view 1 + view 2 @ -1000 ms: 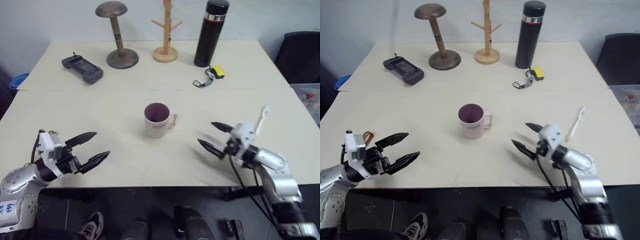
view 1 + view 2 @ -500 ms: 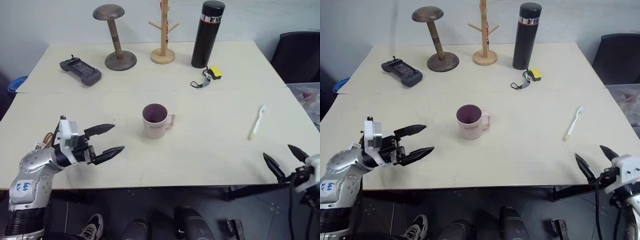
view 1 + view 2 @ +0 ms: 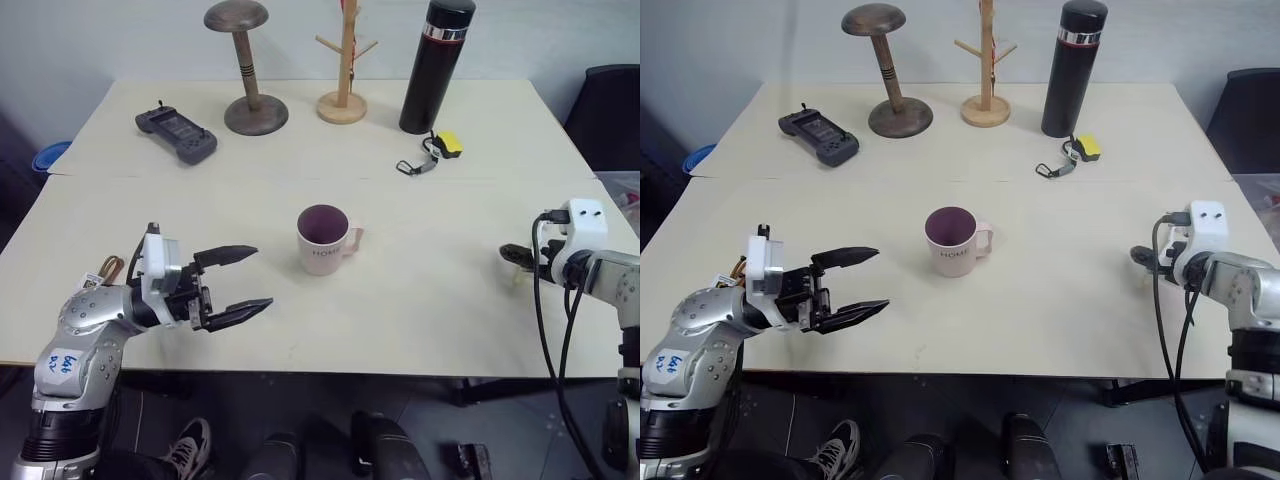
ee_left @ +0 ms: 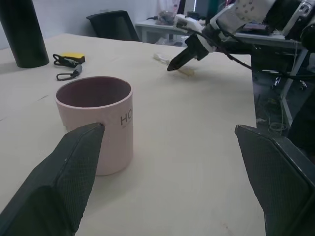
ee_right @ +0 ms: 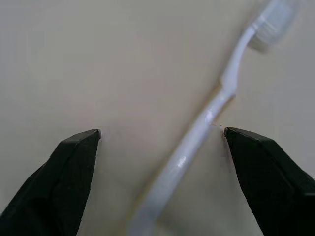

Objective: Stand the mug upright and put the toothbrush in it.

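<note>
The pale pink mug stands upright at the middle of the table, handle toward the right, dark inside showing. My left gripper is open, level, a short way to the mug's left and pointing at it; the left wrist view has the mug in front of its left finger. At the table's right side my right gripper tilts down over the white toothbrush. That gripper is open, and the handle lies flat on the table between its fingers.
Along the far edge stand a black flask, a wooden peg tree and a wooden mushroom stand. A dark game controller lies far left, a yellow keychain by the flask. A black chair is beyond the right corner.
My right gripper has swung from the table's front right edge up over the toothbrush, tipping downward. The left gripper has shifted a little right toward the mug. The camera view also shifted.
</note>
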You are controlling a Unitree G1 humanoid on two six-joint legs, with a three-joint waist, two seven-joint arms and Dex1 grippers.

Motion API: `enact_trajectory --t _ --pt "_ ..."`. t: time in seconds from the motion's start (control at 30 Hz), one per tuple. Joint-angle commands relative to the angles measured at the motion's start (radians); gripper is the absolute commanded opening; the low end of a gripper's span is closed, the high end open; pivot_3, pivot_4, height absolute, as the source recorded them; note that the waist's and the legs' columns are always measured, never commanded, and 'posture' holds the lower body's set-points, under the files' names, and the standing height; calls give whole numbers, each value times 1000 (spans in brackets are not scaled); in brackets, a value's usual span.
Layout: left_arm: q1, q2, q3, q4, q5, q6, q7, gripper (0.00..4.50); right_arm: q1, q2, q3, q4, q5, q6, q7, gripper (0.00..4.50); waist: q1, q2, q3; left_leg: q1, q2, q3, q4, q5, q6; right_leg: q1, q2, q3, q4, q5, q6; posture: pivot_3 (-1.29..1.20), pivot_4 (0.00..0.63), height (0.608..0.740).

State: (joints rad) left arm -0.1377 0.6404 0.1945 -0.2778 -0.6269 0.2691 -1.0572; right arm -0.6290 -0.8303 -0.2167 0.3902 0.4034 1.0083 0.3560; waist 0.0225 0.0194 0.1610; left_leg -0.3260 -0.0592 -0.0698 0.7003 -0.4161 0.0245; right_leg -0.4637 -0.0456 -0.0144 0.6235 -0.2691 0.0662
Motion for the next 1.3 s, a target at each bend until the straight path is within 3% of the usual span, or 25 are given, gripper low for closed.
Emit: enact_trajectory --t 0.03,0.3,0.37,0.5,0.7,0.77,0.83,0.93,1.1,1.3 --pt "43 -4 23 -66 0 -22 27 4500 -34 -35 19 78 -33 57 40 2878 1 -1 0 0 0 0 0 0 0 0 0 0 -1 0 0 0 150 740" --pt "103 6 33 -89 2 -41 40 4500 -92 -21 -3 203 -45 -10 148 155 0 -4 -2 2 0 0 0 0 0 2 0 0 0 0 0 0 150 740" --pt "110 9 54 -81 -8 -37 47 4500 -92 1 -35 152 -3 -126 243 147 0 -4 -2 2 0 0 0 0 0 2 0 0 0 0 0 0 150 740" --pt "132 -14 118 -60 -44 -19 93 4500 -70 152 -117 -99 156 -355 445 147 -28 -2 0 2 2 1 -1 0 -1 0 2 2 2 0 0 0 150 740" --pt "144 -90 175 -45 -85 -5 201 4500 -49 500 1 -330 209 -624 505 147 -27 -2 0 2 2 0 -1 0 -2 0 3 1 4 0 0 0 150 740" --pt "170 -92 179 -56 -56 -23 211 4500 -66 666 78 -307 174 -777 517 147 -28 -2 0 2 2 0 -1 0 -2 0 3 0 5 0 0 0 150 740" --pt "184 -91 184 -58 -43 -34 221 4500 -77 752 127 -251 124 -899 537 147 -30 -1 0 2 2 0 -1 0 -2 -1 3 0 5 0 0 0 150 740" --pt "209 -90 193 -64 -31 -48 231 4500 -88 813 188 -163 56 -1041 567 147 -23 -2 0 2 0 -2 0 0 -2 1 1 -2 4 0 0 0 150 740" --pt "237 -93 195 -77 -23 -66 242 4500 -119 864 191 -31 58 -1119 594 147 -35 -3 -1 3 -1 -2 0 0 -1 2 0 -3 4 0 0 0 150 740" --pt "242 -89 195 -62 -15 -83 239 4500 -133 826 185 85 7 -1246 629 2181 -54 -2 -1 3 -1 -3 -1 0 -2 2 1 -3 4 0 0 0 150 740"
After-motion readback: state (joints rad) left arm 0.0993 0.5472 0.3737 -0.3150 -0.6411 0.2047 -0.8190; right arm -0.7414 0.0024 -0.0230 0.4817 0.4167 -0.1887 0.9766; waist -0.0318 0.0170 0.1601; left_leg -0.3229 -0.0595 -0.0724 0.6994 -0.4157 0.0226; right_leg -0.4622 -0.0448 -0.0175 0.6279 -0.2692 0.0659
